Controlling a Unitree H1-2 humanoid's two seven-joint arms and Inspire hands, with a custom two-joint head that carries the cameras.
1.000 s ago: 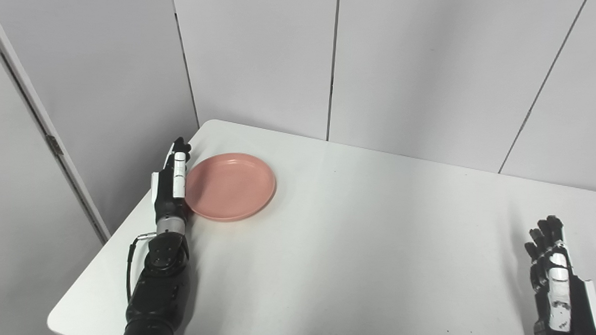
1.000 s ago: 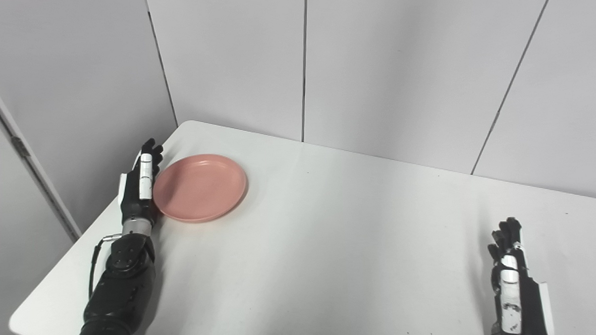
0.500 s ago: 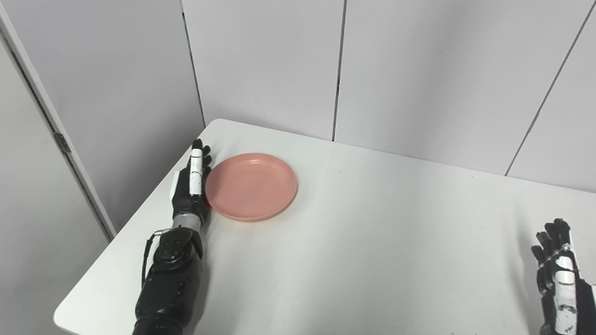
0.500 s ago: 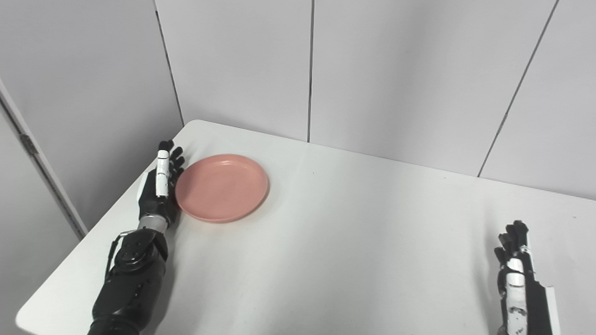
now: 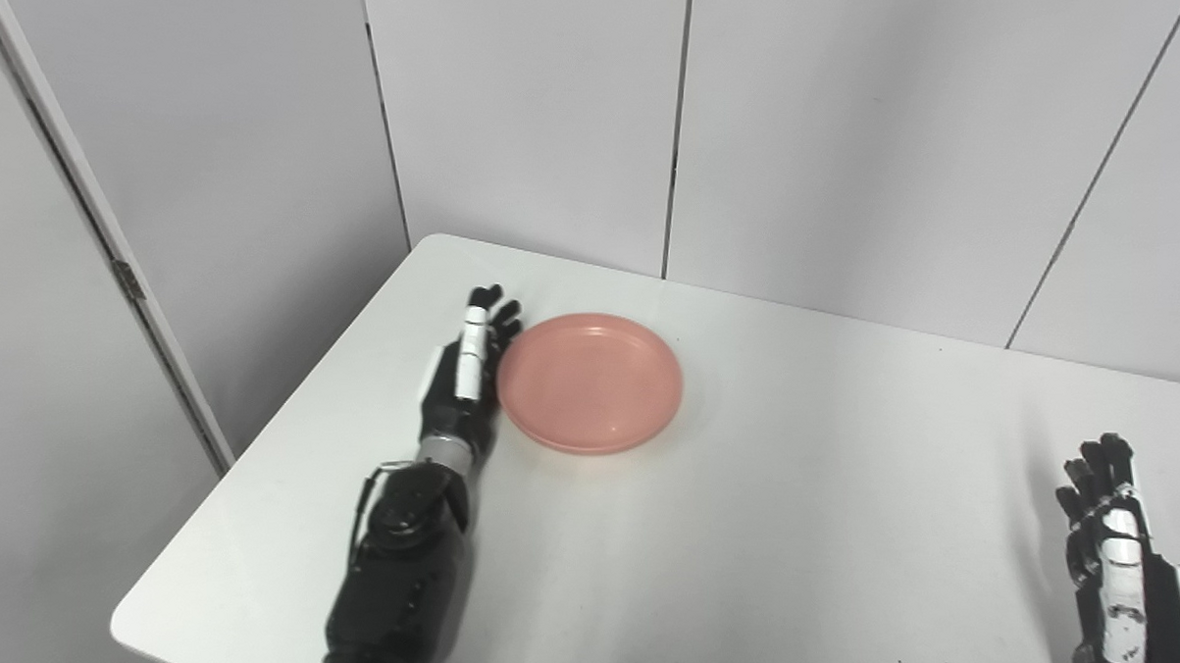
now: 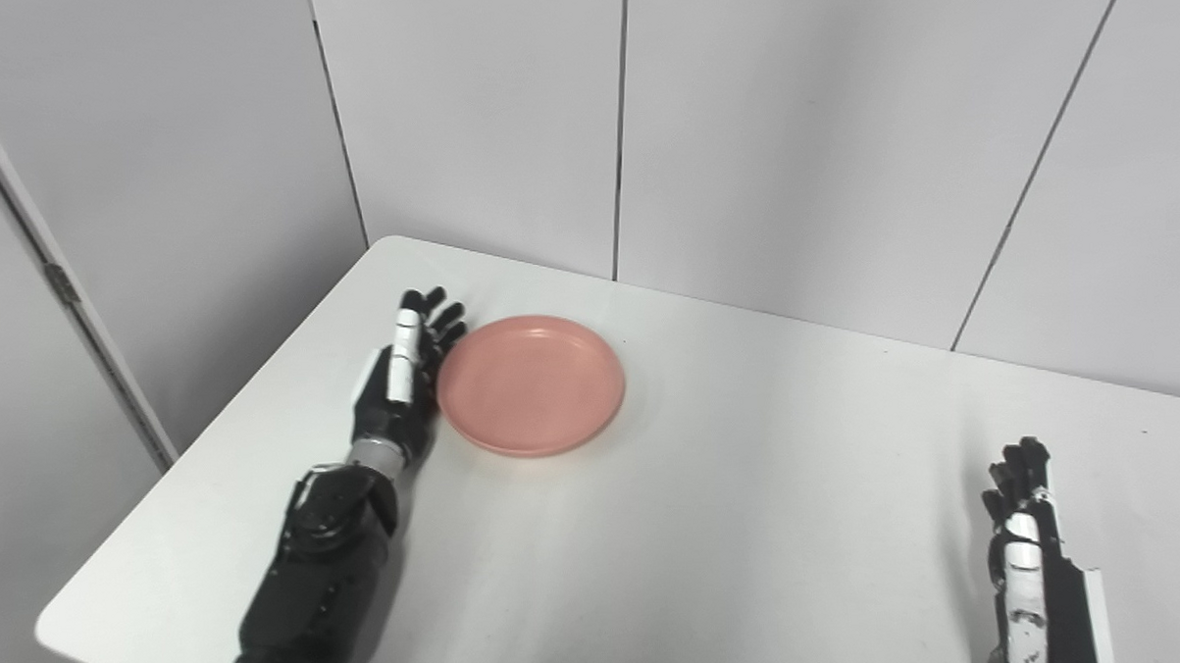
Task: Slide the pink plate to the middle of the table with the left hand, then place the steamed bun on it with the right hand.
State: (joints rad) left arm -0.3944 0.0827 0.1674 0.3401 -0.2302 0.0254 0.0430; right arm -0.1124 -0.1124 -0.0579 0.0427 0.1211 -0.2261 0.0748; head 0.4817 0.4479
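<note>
We pressed our open left hand against the pink plate near the tabletop's far-left corner, our right hand resting open.

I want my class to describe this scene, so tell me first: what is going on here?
The robot's left hand, fingers straight and held edge-on, rests against the left rim of a round, shallow pink plate on the white table, placed to push it sideways. The plate is empty and lies left of the table's middle. The right hand waits open at the table's right side. No steamed bun is in view.
</note>
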